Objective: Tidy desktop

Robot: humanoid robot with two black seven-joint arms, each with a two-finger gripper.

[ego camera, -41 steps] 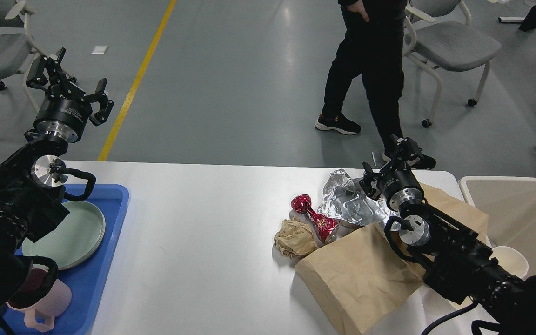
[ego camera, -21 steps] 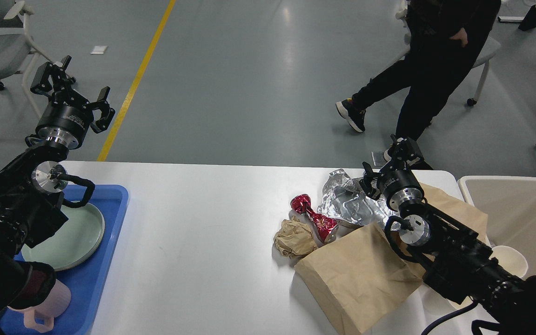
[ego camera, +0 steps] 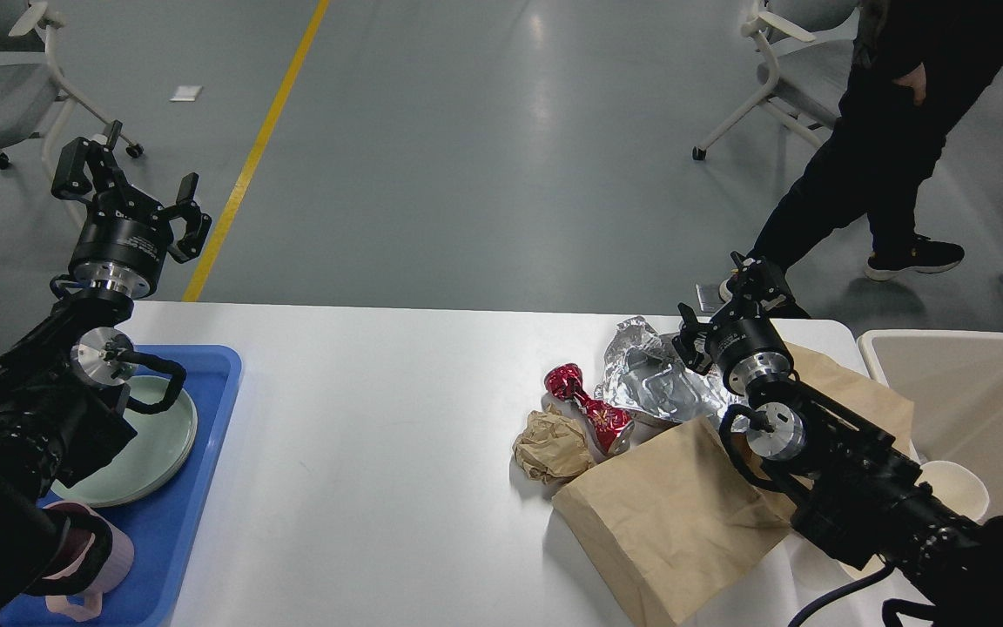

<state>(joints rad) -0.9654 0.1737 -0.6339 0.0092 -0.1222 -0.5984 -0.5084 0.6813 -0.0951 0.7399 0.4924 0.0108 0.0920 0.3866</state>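
The white desktop [ego camera: 362,488] holds a crumpled brown paper ball [ego camera: 551,446], a red foil wrapper [ego camera: 590,409], a sheet of crumpled silver foil [ego camera: 654,383] and a flat brown paper bag [ego camera: 684,505] at its right half. My right gripper [ego camera: 725,305] is open and empty, above the foil's right edge near the desktop's far edge. My left gripper [ego camera: 131,187] is open and empty, raised beyond the far left corner, above the floor.
A blue tray [ego camera: 205,488] at the left holds a green plate [ego camera: 149,444] and a pink mug [ego camera: 97,566]. A beige bin [ego camera: 989,409] stands at the right, with a white paper cup [ego camera: 959,488] by it. A person [ego camera: 893,131] and chairs are beyond the table.
My left gripper has dropped a little and turned slightly, still open. The right arm has not moved. The person has walked from the middle to the far right.
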